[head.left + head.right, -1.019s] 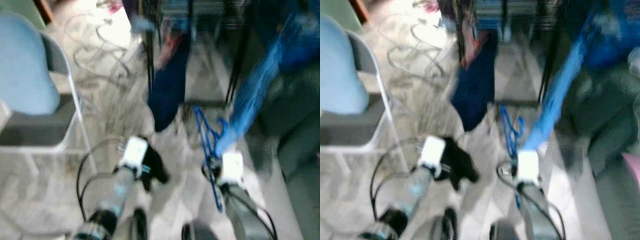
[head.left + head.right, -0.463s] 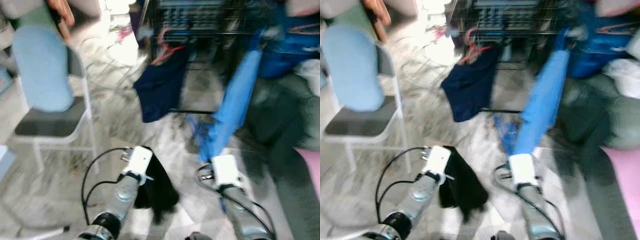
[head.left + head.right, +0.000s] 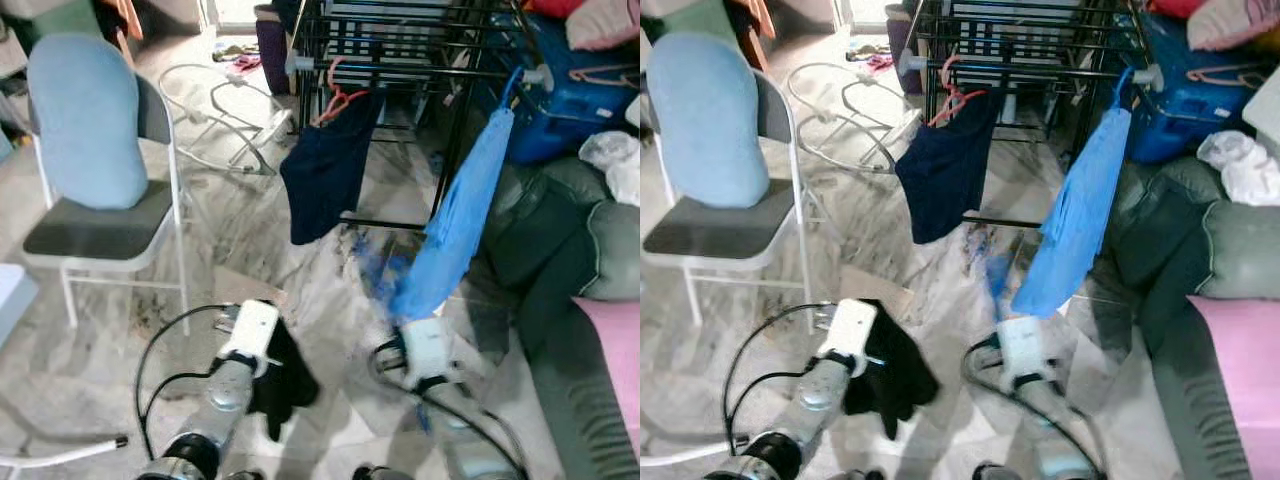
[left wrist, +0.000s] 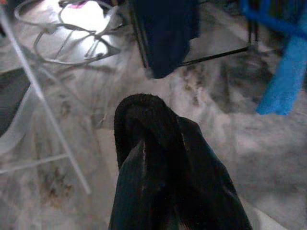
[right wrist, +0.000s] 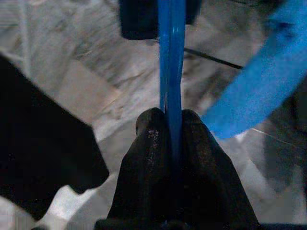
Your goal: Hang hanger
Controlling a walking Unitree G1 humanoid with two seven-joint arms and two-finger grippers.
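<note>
While raised forward, right tool (image 5: 170, 120) clamping blue hanger (image 5: 171, 57), left tool (image 4: 160, 139) closed

A black drying rack (image 3: 400, 60) was seen at the far side, with a navy garment (image 3: 328, 170) hung from a red hanger (image 3: 340, 98) and a light blue garment (image 3: 455, 225) draped to its right. A chair (image 3: 95, 215) with a pale blue cushion (image 3: 88, 120) was placed at the left. A black cloth (image 3: 282, 378) was held low by the left arm (image 3: 215, 400). A blurred blue hanger (image 3: 372, 262) was raised ahead of the right arm (image 3: 430, 355).
</note>
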